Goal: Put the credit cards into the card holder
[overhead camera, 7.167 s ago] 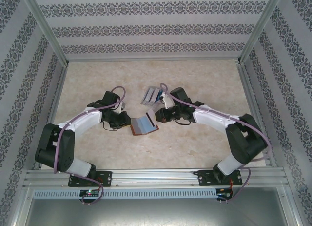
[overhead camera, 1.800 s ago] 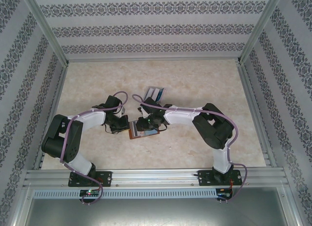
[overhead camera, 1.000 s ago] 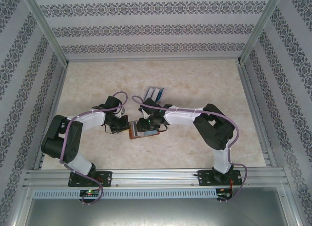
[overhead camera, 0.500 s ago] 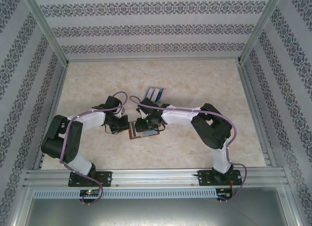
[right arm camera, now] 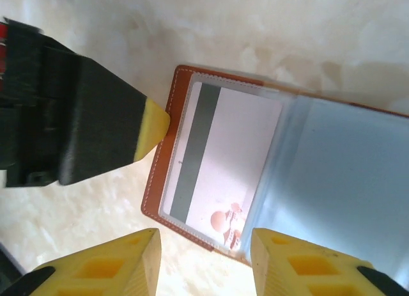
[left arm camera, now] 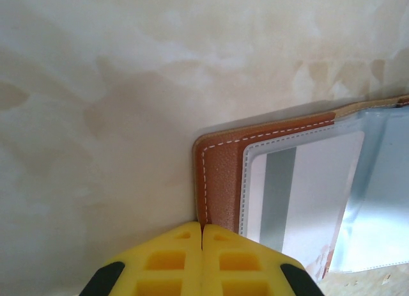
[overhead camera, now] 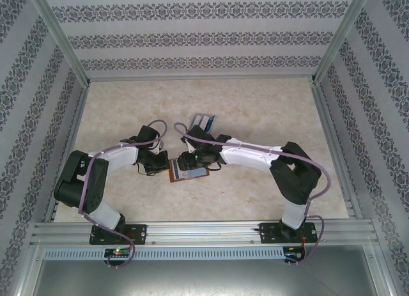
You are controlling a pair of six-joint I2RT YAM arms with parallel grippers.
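Mid-task: one card [right arm camera: 217,149] sleeved in opened card holder [overhead camera: 190,175], mid-worktop [overhead camera: 255,104]. Pressed at brown edge by closed left pincer [left arm camera: 202,229]; right pincer [right arm camera: 203,240] parted, empty, above. Next, likely: fetch credit cards [overhead camera: 203,122] lying beyond.

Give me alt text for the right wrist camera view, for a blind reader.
An open brown card holder lies on a pale table, one grey-striped card in a clear sleeve. The right gripper hangs open over it; the yellow tip of the left gripper meets its stitched edge.
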